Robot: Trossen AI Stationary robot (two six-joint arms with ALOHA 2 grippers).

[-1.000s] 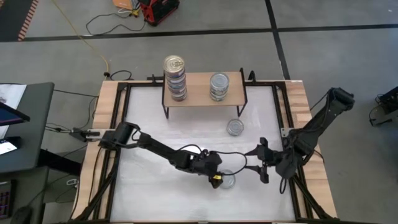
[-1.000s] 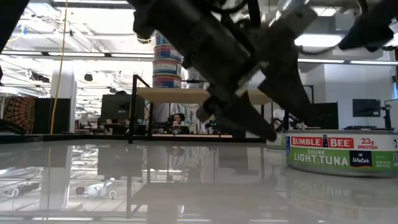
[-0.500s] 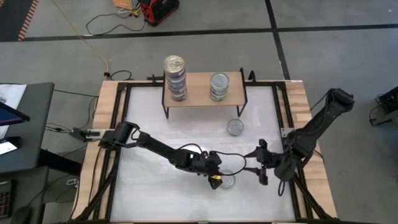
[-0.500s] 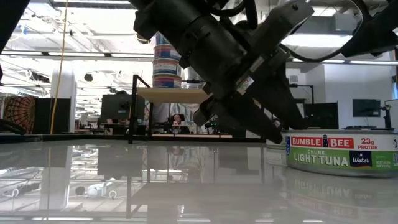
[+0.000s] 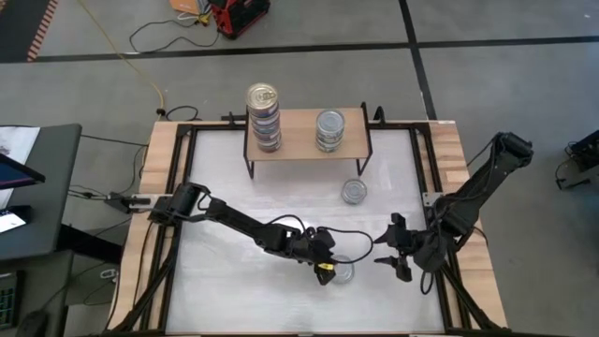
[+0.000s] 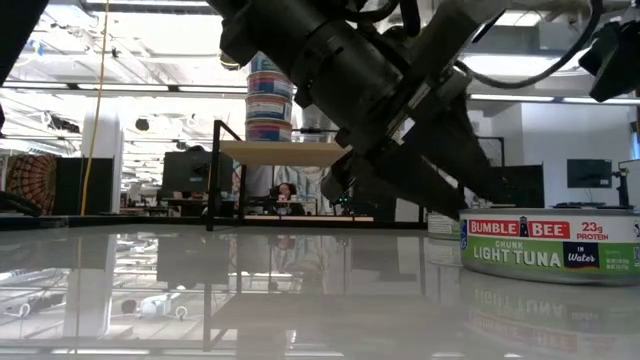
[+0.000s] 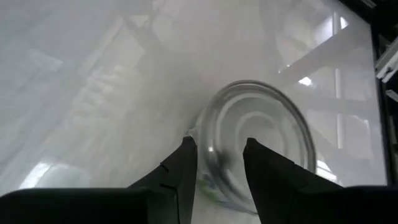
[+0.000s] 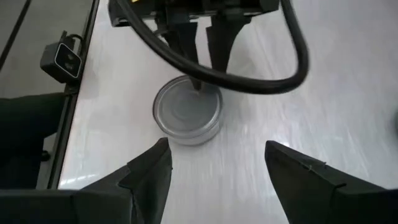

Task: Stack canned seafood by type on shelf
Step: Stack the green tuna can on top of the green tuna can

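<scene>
1. Upper centre of the high view: the low light-wood shelf on black metal legs point(image 5: 307, 139) carries a tall stack of blue-labelled tins with a gold lid on top point(image 5: 263, 117) at its left end.
2. At its right end stands a shorter stack of silver-lidded tins point(image 5: 328, 130), so the types are kept apart.
3. Below the shelf's right leg, a lone silver-lidded tin point(image 5: 353, 192) waits on the white table point(image 5: 225, 187).
4. Lower centre: the left gripper point(image 5: 328, 268) has its fingers drawn narrow, closing astride the near rim of a flat silver-lidded light-tuna tin point(image 5: 342, 273) standing on the table, probably to lift it toward the silver stack.
5. Lower right: the right gripper point(image 5: 391, 259) hangs beside that tin, fingers spread and empty.
</scene>
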